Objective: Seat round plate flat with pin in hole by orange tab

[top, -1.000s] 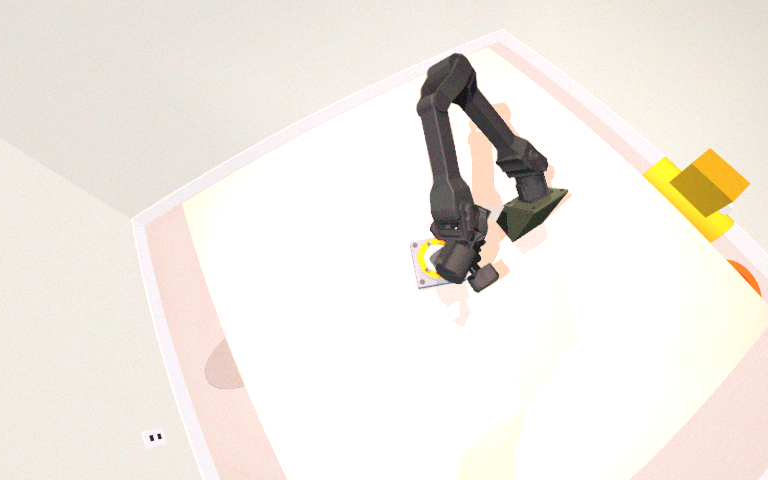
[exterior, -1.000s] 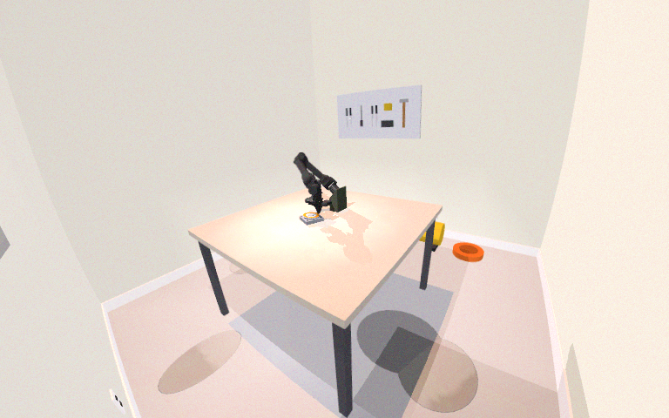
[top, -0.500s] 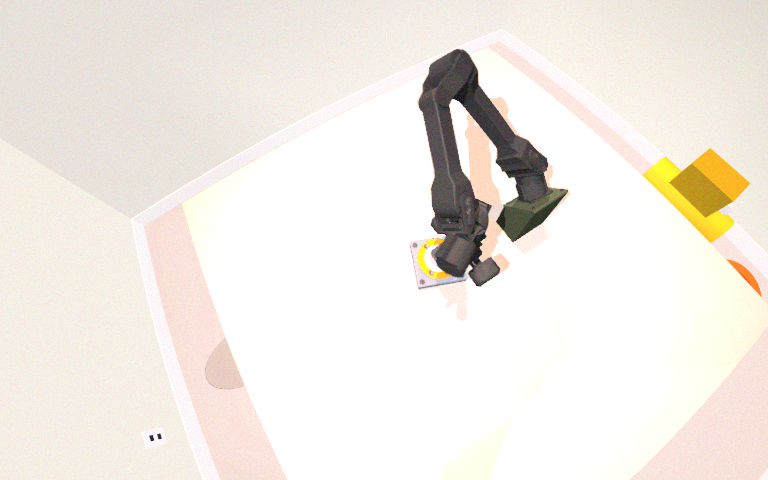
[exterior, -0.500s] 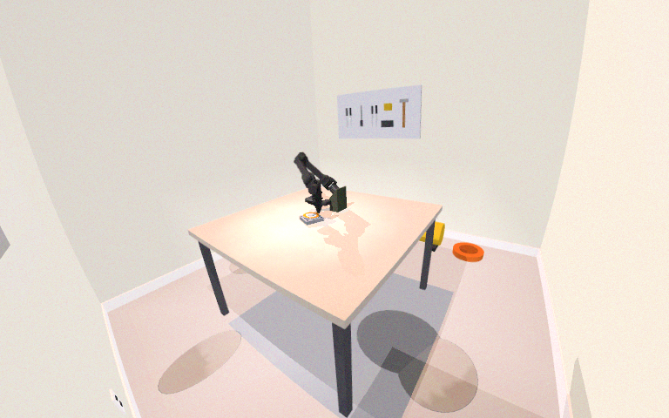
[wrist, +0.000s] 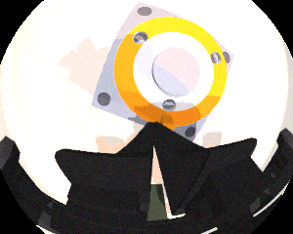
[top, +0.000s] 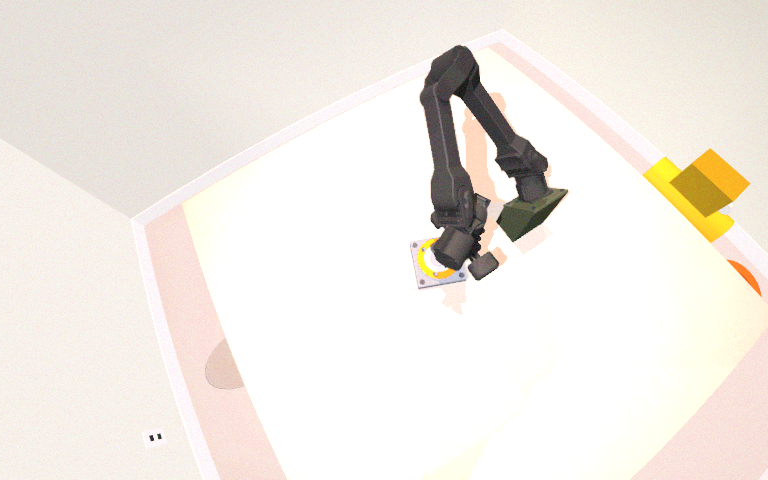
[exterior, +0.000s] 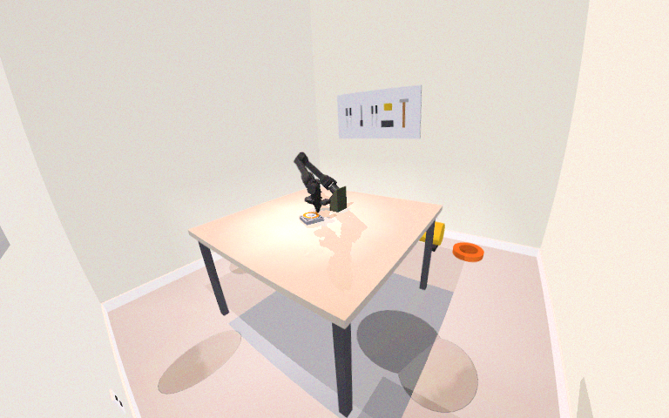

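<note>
The round plate [top: 422, 261] [wrist: 123, 73], with an orange and yellow ring, sits around the pale post [wrist: 178, 75] on the grey square base [top: 443, 282] [exterior: 311, 221] [wrist: 104, 85]. In the wrist view its orange tab [wrist: 167, 122] points toward my fingertips, partly hidden by them. The hole beside the tab [wrist: 169, 104] shows something grey inside; I cannot tell whether it is the pin. Whether the plate lies fully flat is also unclear. My gripper [exterior: 318, 211] [wrist: 152, 127] is shut and empty, its tips at the plate's tab side. I cannot tell whether they touch it.
The arm's dark green mount [top: 528, 218] [exterior: 338, 198] stands on the table [exterior: 276, 248] beside the base. A yellow object [exterior: 435, 232] and an orange ring [exterior: 455, 252] are on the floor past the table edge.
</note>
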Controlling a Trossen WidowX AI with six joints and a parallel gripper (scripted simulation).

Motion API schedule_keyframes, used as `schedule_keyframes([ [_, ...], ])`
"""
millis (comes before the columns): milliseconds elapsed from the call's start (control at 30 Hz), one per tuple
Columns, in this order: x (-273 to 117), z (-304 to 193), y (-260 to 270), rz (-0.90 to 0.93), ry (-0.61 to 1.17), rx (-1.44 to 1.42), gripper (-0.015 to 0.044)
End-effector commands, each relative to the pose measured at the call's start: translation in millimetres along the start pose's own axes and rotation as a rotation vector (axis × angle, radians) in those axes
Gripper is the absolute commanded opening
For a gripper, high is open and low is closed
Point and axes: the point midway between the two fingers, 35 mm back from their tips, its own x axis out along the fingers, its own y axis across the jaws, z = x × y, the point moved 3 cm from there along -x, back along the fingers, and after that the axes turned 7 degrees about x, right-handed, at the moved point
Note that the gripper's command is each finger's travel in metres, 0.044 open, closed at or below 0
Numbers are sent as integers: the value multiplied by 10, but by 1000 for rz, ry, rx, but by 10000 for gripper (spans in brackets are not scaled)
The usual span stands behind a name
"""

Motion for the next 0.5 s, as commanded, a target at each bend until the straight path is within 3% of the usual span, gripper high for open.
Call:
schedule_keyframes([
  [0, 2, -22, -66, -7, 1, -4, 0],
  [467, -8, -24, -192, -8, 1, -5, 0],
])
